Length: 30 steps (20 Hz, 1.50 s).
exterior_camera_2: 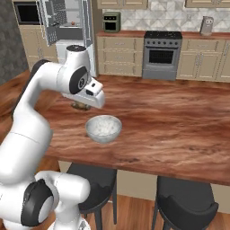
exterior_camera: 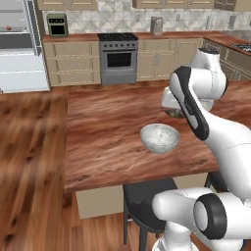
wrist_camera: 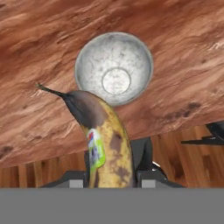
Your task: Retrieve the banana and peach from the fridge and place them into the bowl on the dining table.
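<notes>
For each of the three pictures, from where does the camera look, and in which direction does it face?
Left base view: behind the arm's left, facing the dining table, bowl and stove; arm at right.
Right base view: behind the arm's right, facing the same table, bowl and the fridge; arm at left.
Hand view: on the hand, looking down past the gripper, shut on the banana.
All three share the bowl.

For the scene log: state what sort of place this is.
A home kitchen, rendered rather than real: a stove set among tan cabinets, an open fridge, and a wood dining table with dark stools holding a bowl.
</notes>
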### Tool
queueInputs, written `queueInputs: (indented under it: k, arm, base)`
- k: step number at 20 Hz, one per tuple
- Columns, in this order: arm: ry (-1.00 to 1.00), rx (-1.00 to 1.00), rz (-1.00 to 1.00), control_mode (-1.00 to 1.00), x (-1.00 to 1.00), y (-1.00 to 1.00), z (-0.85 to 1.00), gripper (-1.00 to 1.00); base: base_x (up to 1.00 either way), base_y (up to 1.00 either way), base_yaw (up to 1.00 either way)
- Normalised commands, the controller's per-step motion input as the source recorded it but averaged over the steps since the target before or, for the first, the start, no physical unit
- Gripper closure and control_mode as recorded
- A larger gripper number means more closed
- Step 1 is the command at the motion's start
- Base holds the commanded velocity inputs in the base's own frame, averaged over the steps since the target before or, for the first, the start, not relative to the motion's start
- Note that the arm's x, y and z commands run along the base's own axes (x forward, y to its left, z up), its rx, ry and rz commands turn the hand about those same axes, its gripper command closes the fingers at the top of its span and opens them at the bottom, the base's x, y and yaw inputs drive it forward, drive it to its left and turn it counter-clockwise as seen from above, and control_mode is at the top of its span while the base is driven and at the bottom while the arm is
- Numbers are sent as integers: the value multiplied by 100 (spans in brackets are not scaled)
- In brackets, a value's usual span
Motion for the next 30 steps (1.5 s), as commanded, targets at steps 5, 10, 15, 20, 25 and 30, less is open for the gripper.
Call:
queueInputs:
  k: [5,10,15,20,25,30]
  arm:
    - [7,0,0,-100,17,0,-34,100]
    - [0,0,0,-100,15,0,-39,100]
    - [0,0,0,-100,11,0,-43,100]
    - [-1,0,0,-100,37,0,-48,100]
    - [0,1,0,-100,68,-6,-28,100]
    - [0,1,0,-100,63,-5,-24,100]
  base:
    - [0,0,0]
    - [0,0,0]
    - [0,0,0]
    - [0,0,0]
    - [0,0,0]
    - [0,0,0]
